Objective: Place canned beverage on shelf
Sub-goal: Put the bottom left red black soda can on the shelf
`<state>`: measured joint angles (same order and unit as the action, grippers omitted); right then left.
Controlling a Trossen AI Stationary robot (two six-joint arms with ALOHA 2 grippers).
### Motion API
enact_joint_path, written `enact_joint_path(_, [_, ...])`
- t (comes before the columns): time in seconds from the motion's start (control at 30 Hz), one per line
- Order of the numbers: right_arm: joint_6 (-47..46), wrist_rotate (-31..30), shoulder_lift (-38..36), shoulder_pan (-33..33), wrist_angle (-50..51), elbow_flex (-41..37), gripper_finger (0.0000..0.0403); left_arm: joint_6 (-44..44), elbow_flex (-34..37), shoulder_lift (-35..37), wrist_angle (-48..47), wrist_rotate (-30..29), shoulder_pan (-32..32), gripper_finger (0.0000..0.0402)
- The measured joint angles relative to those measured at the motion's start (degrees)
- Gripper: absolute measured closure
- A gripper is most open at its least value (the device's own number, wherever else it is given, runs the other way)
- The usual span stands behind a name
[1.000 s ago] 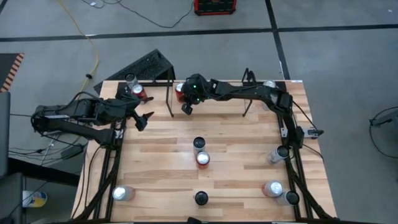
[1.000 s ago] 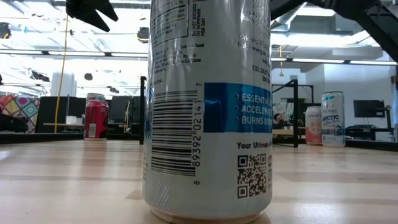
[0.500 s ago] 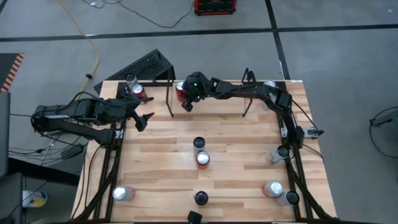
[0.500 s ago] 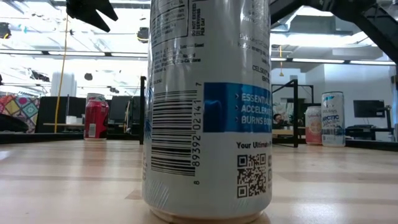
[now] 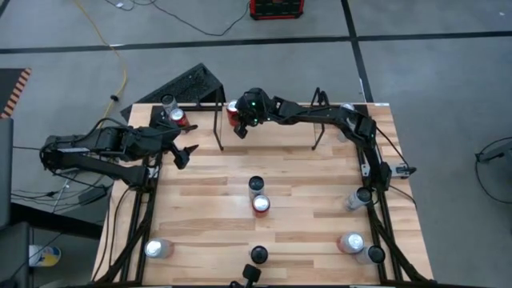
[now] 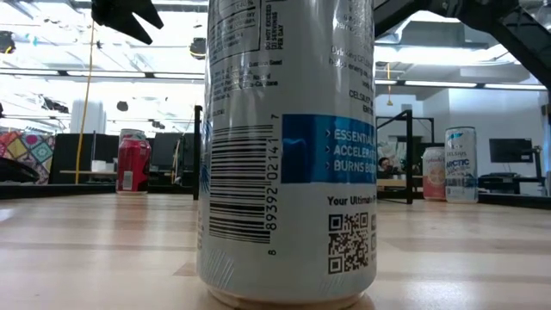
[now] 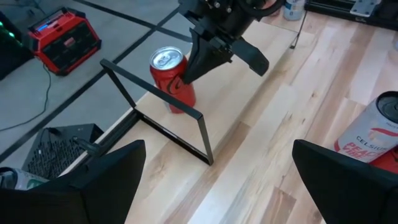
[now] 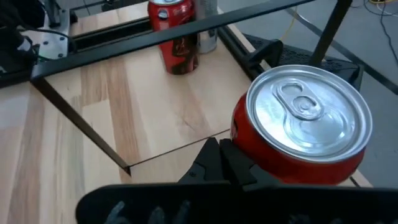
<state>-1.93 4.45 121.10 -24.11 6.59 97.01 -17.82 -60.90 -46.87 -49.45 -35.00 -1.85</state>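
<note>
High view: right gripper (image 5: 240,130), fingers closed and empty, nudges red can (image 5: 233,112) inside shelf (image 5: 268,104) at the far edge; left gripper (image 5: 186,154) idles open.

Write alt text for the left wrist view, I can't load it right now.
The right claw, shut, presses against the side of a red can standing upright at the far edge of the wooden table, on the shelf, just inside its end frame of thin black rods. The left claw's own fingers spread wide in the foreground, holding nothing.
</note>
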Motion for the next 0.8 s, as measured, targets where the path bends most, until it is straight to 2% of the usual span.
enact_joint_path(0.47, [-0.23, 0.08, 0.00, -1.21, -1.58, 0.00, 0.0403, -0.82, 0.00, 0.00, 0.02, 0.09, 0.00, 0.0009])
enact_joint_path(0.63, [-1.12, 4.52, -0.49, -0.64, 3.60, 0.00, 0.0403, -1.01, 0.00, -0.01, -0.07, 0.10, 0.00, 0.0009])
enact_joint_path(0.8, [-1.67, 1.32, -0.98, 0.23, 4.47, 0.09, 0.0403, -0.38, 0.00, 0.00, -0.05, 0.02, 0.00, 0.0009])
